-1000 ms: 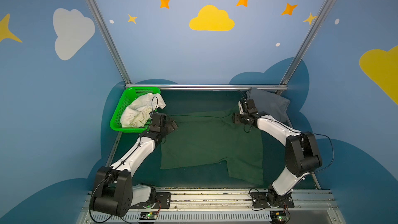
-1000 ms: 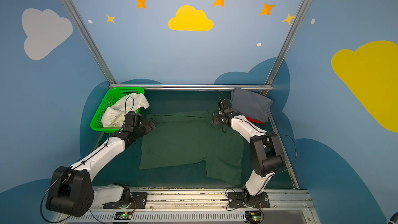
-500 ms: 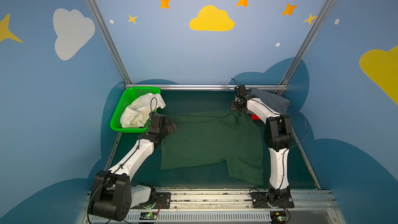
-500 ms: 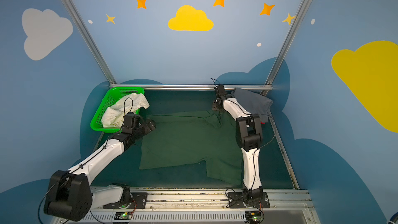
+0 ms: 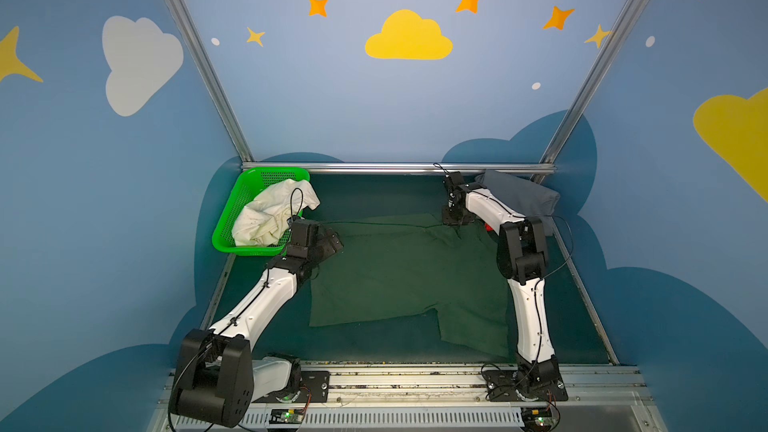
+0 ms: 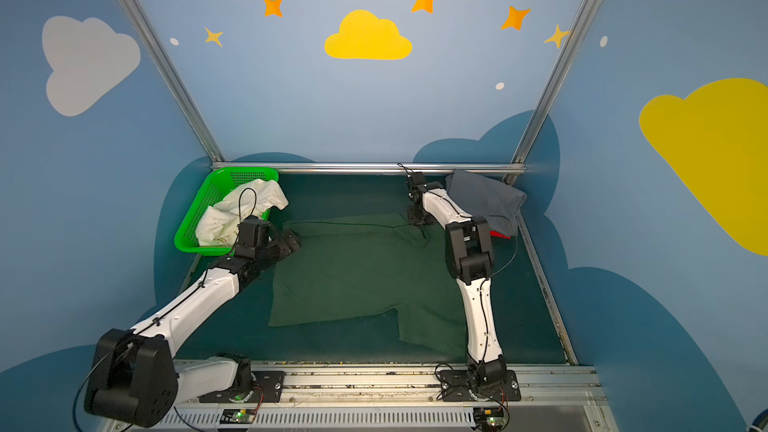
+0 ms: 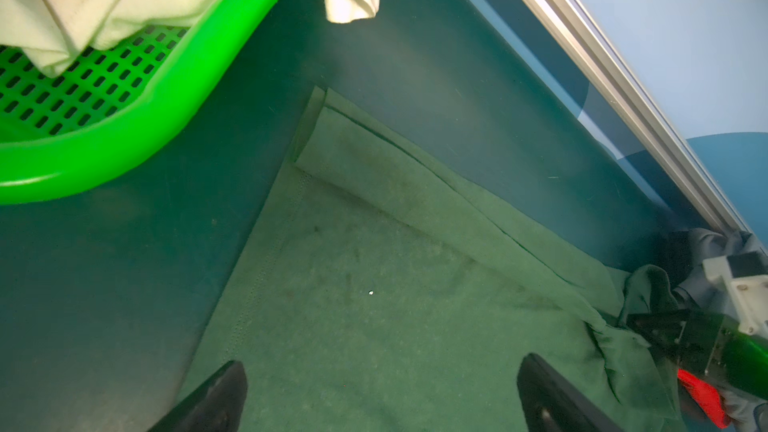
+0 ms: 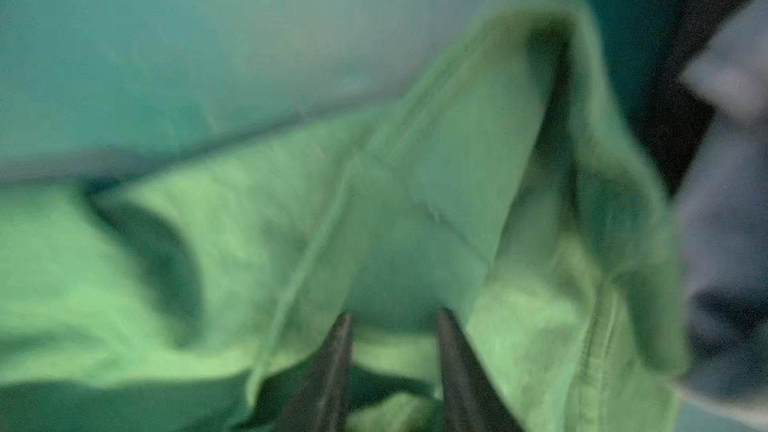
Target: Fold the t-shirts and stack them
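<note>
The green shirt (image 5: 407, 280) lies spread on the middle of the mat (image 5: 374, 197), flat over most of its area, with one sleeve jutting toward 5 o'clock. In the left wrist view the green shirt (image 7: 374, 284) shows its far edge doubled back in a narrow band. At its 1 o'clock corner the cloth is bunched into a raised ridge, and the right gripper (image 5: 453, 224) points down onto it. That is the change. A second ago the right arm lay low with its elbow thrown out toward 3 o'clock and its jaws wider. Now the elbow has swung up and inward, the forearm reaches over from above, and the jaws have drawn close. In its own wrist view the right gripper (image 8: 395, 317) shows a narrow gap with green cloth in it, but I cannot tell whether the pinch has taken hold. I judge this the start of a grasp for the next fold, likely carrying that corner across. The left gripper (image 5: 332, 241) has hardly moved. It hovers spread wide over the shirt's 10 o'clock corner, holding nothing. Beyond, the grey shirt (image 5: 519, 197) lies folded at 2 o'clock, just beside the right gripper, with the red shirt (image 6: 500, 235) peeping out at its near edge. The cream shirt (image 5: 270, 214) sits crumpled in the basket (image 5: 249, 250) at 10 o'clock, not yet folded.
</note>
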You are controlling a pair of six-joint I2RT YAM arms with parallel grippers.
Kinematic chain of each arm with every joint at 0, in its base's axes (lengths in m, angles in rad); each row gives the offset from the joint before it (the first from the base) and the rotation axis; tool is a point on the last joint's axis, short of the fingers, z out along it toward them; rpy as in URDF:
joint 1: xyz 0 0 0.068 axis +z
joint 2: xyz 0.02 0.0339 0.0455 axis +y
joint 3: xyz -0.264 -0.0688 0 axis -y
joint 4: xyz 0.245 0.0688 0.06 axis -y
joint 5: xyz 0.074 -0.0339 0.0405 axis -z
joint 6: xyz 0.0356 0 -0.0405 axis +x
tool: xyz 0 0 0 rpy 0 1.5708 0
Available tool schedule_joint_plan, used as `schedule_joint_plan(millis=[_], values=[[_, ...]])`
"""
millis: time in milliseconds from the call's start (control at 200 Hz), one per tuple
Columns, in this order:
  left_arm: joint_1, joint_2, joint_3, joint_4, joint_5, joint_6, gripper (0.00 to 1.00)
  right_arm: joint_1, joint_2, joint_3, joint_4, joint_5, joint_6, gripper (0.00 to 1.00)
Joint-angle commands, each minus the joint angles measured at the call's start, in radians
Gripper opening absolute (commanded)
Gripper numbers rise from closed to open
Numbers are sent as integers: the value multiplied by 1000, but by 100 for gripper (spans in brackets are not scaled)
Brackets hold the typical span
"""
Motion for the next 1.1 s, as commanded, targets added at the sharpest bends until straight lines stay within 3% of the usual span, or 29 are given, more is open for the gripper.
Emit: schedule_joint_plan(millis=[0,130,260,631,1096], values=[[4,-2,-8,-11,5,-4,100,-13,-68,-28,10,-10,6,20],[2,2,-10,-11,4,-7,100,-20,-85,-62,10,10,12,5],[3,11,-8,-9,8,-6,100,-27,-123,-117,41,18,27,0],[3,47,10,-2,25,-5,100,-42,-254,-265,102,65,87,0],[3,87,33,16,48,4,100,-37,-458,-580,147,148,237,0]])
